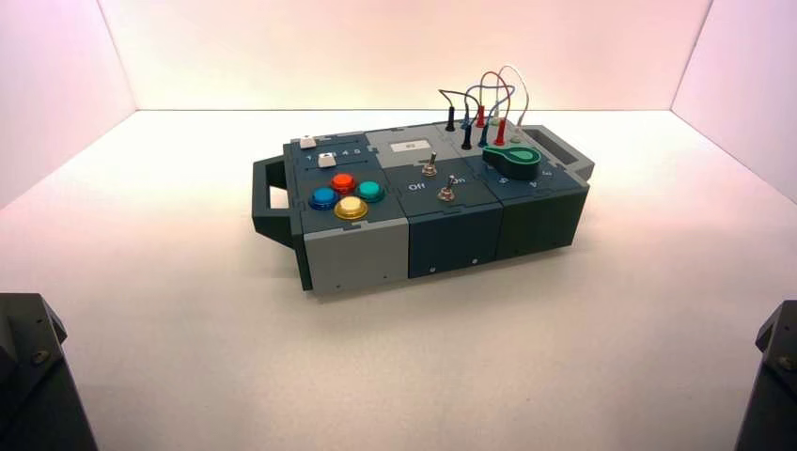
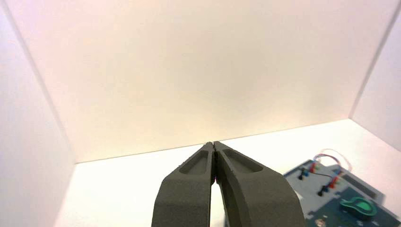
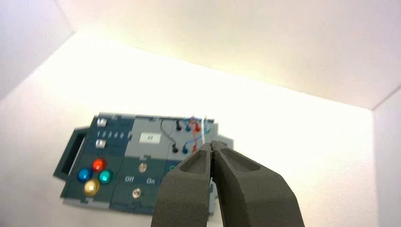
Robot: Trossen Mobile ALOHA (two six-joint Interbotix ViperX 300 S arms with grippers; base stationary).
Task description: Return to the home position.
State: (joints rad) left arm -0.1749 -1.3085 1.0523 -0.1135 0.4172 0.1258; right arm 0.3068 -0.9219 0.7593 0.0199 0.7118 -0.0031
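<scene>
The box [image 1: 423,202] stands in the middle of the white table, turned a little. It bears red, blue, green and yellow buttons [image 1: 344,194], toggle switches [image 1: 429,169], a green knob [image 1: 512,156] and plugged wires [image 1: 484,103]. Both arms are pulled back to the near corners, only their bases showing in the high view: the left arm [image 1: 33,376], the right arm [image 1: 775,376]. My left gripper [image 2: 213,144] is shut and empty, held above the table left of the box. My right gripper [image 3: 212,143] is shut and empty, held high, clear of the box [image 3: 142,161].
White walls enclose the table on the left, back and right. The box has a dark handle [image 1: 271,197] on its left end and a grey one on its right end. A small display [image 3: 150,137] sits on the box's grey middle panel.
</scene>
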